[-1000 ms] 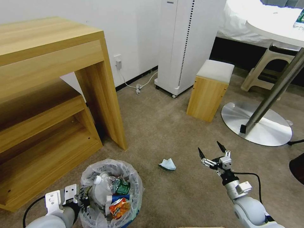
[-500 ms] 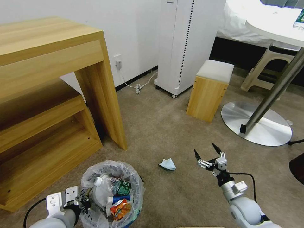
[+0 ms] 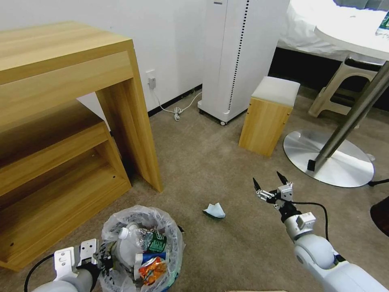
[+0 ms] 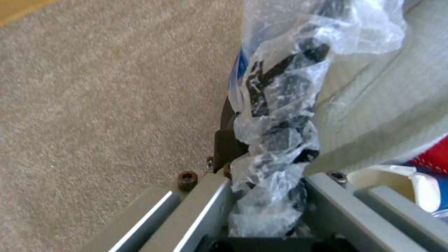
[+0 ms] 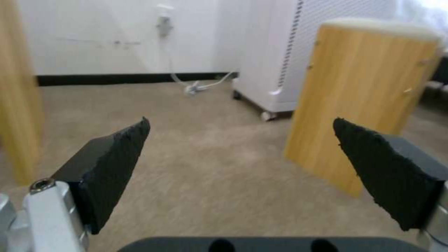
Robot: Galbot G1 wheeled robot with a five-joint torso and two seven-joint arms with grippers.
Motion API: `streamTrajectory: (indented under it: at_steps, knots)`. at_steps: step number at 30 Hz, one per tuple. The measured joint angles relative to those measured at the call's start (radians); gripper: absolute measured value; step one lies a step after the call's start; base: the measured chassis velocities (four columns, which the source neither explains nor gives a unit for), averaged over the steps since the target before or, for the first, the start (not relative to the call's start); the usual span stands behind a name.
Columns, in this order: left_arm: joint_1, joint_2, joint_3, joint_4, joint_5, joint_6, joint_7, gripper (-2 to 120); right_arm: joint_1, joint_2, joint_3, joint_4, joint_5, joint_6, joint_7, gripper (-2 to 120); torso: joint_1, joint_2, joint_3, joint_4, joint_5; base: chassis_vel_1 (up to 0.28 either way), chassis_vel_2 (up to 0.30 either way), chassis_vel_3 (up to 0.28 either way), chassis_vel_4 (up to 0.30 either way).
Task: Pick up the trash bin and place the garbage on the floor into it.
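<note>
The trash bin [image 3: 121, 215], lined with a clear bag, stands at the lower left of the head view. It holds a green-labelled bottle [image 3: 142, 239] and an orange wrapper [image 3: 152, 265]. My left gripper [image 3: 102, 259] is shut on the bin's bag-covered rim [image 4: 275, 140]. One crumpled blue-white piece of garbage [image 3: 214, 210] lies on the beige carpet floor [image 3: 210, 166], right of the bin. My right gripper [image 3: 270, 182] hangs open above the floor, to the right of that piece. Its black fingertips [image 5: 114, 164] are spread wide with nothing between them.
A wooden desk with shelves [image 3: 60, 121] stands close on the left. Ahead are a tall white unit on wheels [image 3: 239, 56], a wooden stool with a white cushion [image 3: 269, 115] and a round metal table base [image 3: 328, 162]. A white cord [image 3: 177, 110] lies by the wall.
The right gripper, still open, dipped toward the blue-white piece, then moved up and away from me. The left gripper and the bin shifted slightly toward me.
</note>
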Motion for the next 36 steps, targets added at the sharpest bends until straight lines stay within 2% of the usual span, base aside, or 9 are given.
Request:
streamTrajectory:
  at_steps: [6,36]
  knots:
    - [-0.01,-0.005,0.008,0.013,0.005,0.001,0.003,0,-0.01,0.039,-0.014,-0.028,0.003,0.021,-0.022,100,0.0,0.0,0.0,-0.0001,0.0,0.0,0.0,0.0,0.0]
    - [-0.002,0.001,0.001,0.007,0.002,-0.002,0.003,0,-0.014,0.06,-0.015,-0.001,-0.003,0.054,-0.04,100,0.0,0.0,0.0,0.0,-0.0002,0.0,0.0,0.0,0.0]
